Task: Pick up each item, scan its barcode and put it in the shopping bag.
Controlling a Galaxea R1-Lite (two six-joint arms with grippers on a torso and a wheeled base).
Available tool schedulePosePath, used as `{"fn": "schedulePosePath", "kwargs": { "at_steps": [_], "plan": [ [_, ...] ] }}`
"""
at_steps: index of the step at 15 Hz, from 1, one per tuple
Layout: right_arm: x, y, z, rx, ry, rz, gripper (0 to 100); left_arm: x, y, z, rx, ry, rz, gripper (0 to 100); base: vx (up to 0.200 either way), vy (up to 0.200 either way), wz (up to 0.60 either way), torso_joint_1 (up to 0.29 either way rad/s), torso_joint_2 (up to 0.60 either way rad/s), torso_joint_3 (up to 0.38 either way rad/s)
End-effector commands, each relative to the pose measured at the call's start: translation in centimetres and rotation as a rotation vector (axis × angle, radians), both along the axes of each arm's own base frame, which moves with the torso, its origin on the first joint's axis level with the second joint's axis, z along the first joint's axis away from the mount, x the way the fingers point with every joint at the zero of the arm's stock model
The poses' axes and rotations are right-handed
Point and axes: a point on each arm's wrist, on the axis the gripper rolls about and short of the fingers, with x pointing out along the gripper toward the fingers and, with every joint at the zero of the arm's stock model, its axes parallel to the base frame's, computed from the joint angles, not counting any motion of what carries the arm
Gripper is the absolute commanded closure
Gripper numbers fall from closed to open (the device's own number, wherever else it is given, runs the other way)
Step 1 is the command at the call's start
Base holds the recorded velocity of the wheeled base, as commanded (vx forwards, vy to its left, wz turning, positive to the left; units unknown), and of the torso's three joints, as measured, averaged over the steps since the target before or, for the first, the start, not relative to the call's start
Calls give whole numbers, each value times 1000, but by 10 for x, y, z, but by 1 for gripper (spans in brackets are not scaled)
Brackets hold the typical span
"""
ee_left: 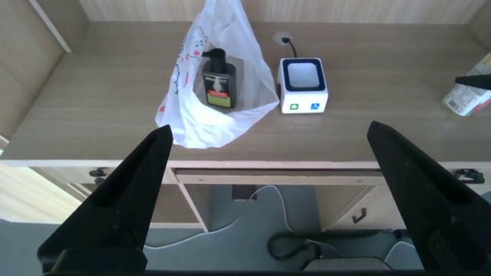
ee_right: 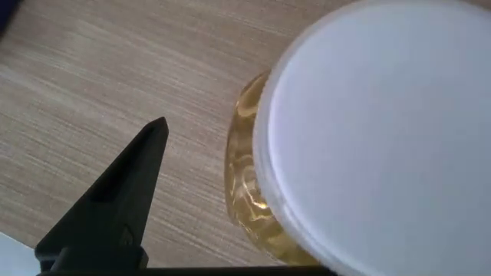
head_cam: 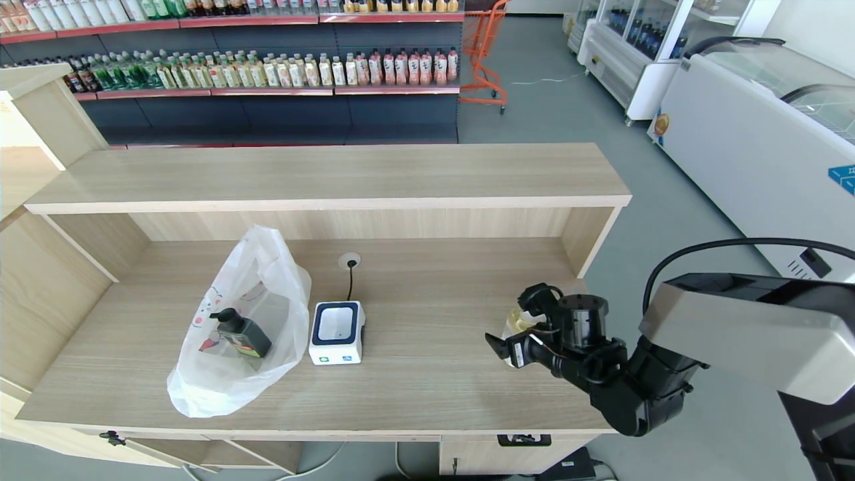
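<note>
Counter carries the jar between the spread right jaws.

The right arm has a silver-grey shell, black joints and a looping black cable. The left pincer and right pincer have black, wedge-shaped fingers.

Scanner: I see one green and one blue square sign on its front; no letters legible.
Pump bottle: red-banded label, print too small for me.
Shopping bag: red and black printed marks, unreadable.
Jar: white label, print unreadable.
Freezer: blue sign, round orange sticker, unreadable.
</note>
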Motion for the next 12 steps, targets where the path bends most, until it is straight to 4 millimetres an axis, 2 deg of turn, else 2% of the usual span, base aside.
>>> {"fn": "schedulePosePath", "kwargs": {
  "at_steps": [1, 6, 7, 12],
  "plan": [
    [5, 4, -6, 1, -5, 5, 0, 0, 0, 0, -1, -1, 0, 0, 0, 0, 0, 0, 0, 0],
    [5, 5, -8, -12, -24, 18, 0, 0, 0, 0, -1, -1, 0, 0, 0, 0, 0, 0, 0, 0],
    [5, 4, -7, -7, -34, 16, 100, 0, 0, 0, -1, -1, 0, 0, 0, 0, 0, 0, 0, 0],
    [6, 5, -5, 1, -60, 12, 100, 0, 0, 0, -1, -1, 0, 0, 0, 0, 0, 0, 0, 0]
  ]
}}
